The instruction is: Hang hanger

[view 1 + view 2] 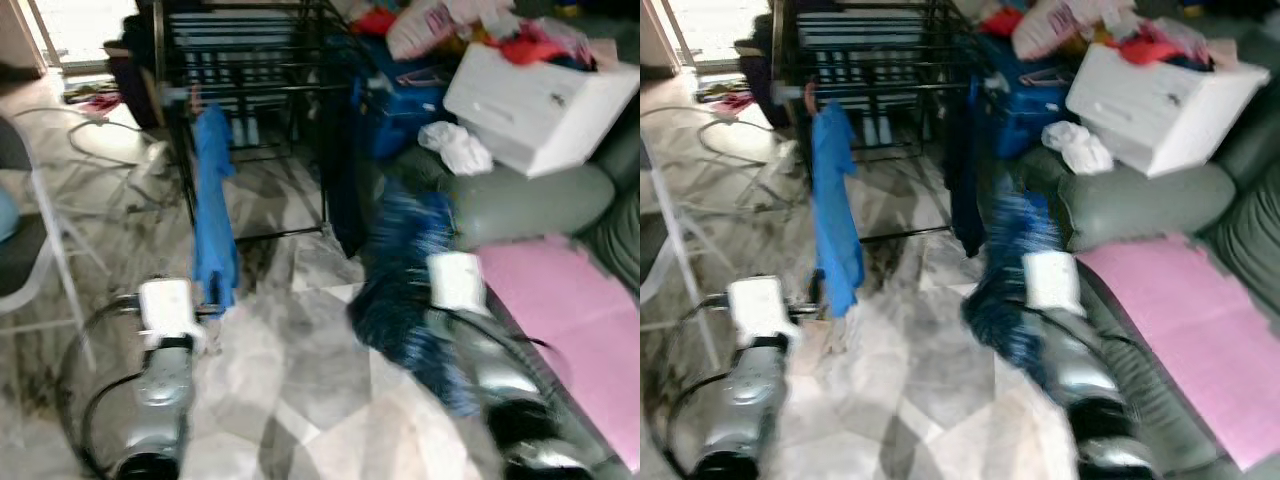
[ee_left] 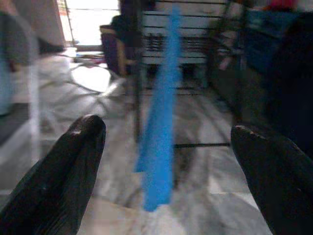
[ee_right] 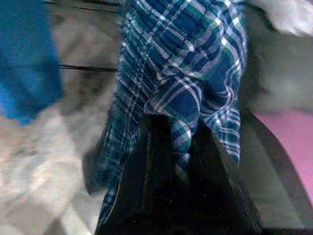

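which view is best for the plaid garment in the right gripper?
Right wrist view: the blue plaid garment is close, its checks readable, pinched between the right gripper fingers. In the eye views it is a blurred dark blue mass ahead of the right arm. The left wrist view faces the plain blue garment instead.

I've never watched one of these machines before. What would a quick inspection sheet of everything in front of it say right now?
Surface: grey-and-white marbled tile floor.
Job's things: black metal drying rack ahead; bright blue garment hangs from its front rail; blue plaid cloth pinched in the right end effector; no hanger can be made out through the blur.
Clutter: white plastic drawer box, crumpled white cloth and a pile of coloured clothes on the green sofa; pink sheet on its seat.
End effectors: left end effector open, pointing at the blue garment; right shut on the plaid cloth.
Cables: white cable looped on the floor.
Surroundings: folding chair on the left.
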Motion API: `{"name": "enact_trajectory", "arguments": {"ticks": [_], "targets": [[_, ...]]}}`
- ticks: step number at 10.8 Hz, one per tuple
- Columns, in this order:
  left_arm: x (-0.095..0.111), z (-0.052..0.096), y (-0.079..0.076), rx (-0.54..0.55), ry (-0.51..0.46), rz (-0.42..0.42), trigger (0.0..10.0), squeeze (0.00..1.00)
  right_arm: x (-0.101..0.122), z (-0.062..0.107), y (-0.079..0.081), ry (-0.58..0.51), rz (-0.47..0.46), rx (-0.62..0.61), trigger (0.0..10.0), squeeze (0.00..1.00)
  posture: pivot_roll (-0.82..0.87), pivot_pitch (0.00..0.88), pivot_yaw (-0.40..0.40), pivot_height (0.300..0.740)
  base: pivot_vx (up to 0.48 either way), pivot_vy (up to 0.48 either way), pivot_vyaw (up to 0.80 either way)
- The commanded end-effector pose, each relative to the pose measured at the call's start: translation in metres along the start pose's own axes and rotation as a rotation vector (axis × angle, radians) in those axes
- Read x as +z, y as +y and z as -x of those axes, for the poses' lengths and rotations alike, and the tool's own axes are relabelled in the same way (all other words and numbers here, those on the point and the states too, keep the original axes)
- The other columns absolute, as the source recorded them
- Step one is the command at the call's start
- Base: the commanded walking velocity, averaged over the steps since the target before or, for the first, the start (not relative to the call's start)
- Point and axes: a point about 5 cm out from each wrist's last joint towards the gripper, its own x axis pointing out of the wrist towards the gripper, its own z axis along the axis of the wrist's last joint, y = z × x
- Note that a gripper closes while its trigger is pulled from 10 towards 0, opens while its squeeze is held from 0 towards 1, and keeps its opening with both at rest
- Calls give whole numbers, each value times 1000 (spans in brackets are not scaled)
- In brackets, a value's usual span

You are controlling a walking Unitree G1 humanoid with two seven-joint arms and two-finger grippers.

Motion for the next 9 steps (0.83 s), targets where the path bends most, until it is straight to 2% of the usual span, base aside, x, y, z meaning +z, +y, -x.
{"name": "enact_trajectory", "arguments": {"ticks": [1,2,4,6,9], "targets": [[1,1,1,14,-1,8,10000,0,13,-3,-3,-42,23,-2,10000,0,-53,0,-84,740,0,0,0],[0,2,4,31,4,-14,10000,0,16,-6,-3,-54,8,-3,10000,0,-35,0,-60,740,0,0,0],[2,5,6,13,0,-33,10000,0,9,-9,0,-65,-37,-14,10000,0,-70,0,47,740,0,0,0],[-4,8,1,-23,34,-29,10000,0,5,-6,1,-78,-47,-18,10000,0,-100,0,72,740,0,0,706],[-1,6,-12,-51,39,7,10000,0,4,-4,-5,-92,-51,-27,10000,0,-113,0,79,740,0,0,794]]}}
